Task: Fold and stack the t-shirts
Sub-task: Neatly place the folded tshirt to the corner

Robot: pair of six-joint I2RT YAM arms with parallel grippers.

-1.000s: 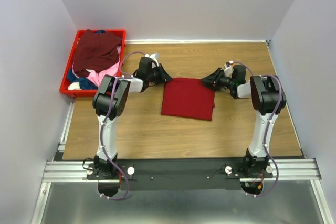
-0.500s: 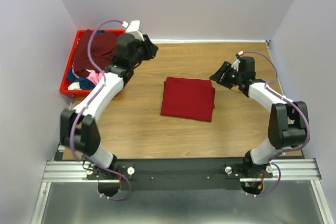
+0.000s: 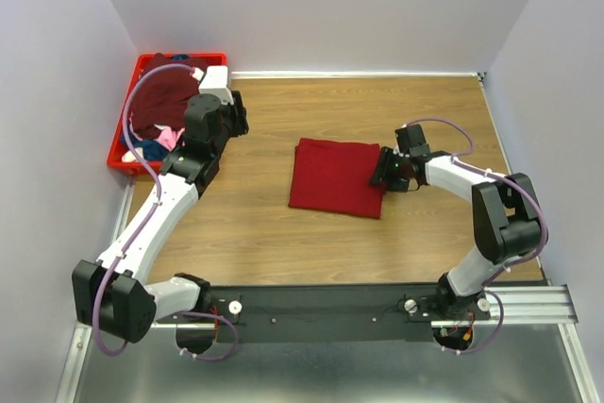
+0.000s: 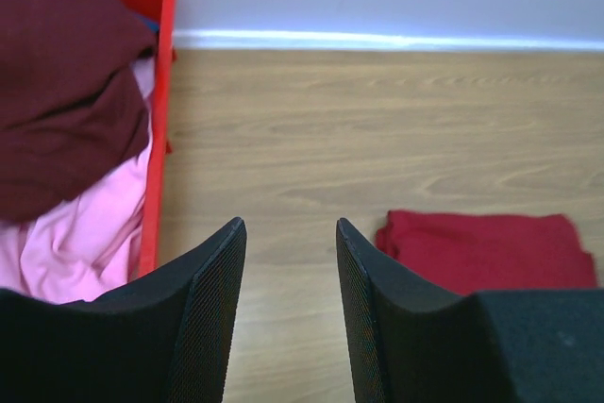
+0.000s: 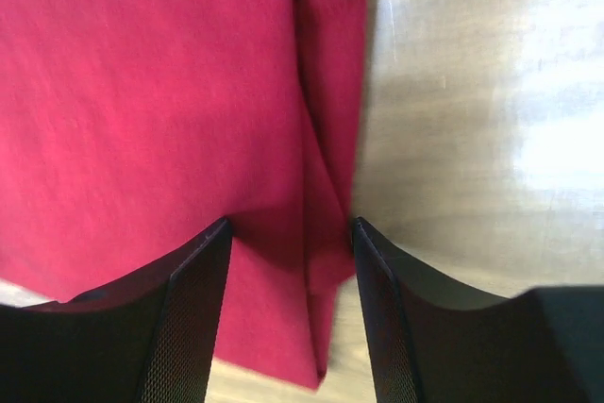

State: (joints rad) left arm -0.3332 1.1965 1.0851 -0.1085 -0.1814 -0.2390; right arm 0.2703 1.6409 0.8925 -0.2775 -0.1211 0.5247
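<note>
Wood-grain tabletop (image 3: pixel 283 243) – folded bright red cloth t-shirt (image 3: pixel 330 176) lies flat at frame centre. Right gripper (image 3: pixel 387 173) sits low at shirt's right edge; jaws spread, straddling folded edge, cloth not pinched. Left gripper (image 4: pixel 289 226) further back, left of centre, near rigid red plastic crate (image 3: pixel 117 154) – jaws spread, nothing between. Crate in upper left holds loose heap: dark maroon t-shirt (image 3: pixel 170 92) on top, pink t-shirt (image 3: pixel 170 137) and blue t-shirt (image 3: pixel 143 146) beneath.

Setting: robot laboratory test cell.
Evidence: plain white walls (image 3: pixel 330 7) enclosing the table (image 3: pixel 264 243); two arms (image 3: pixel 156 219) on aluminium rail (image 3: pixel 528 304).
</note>
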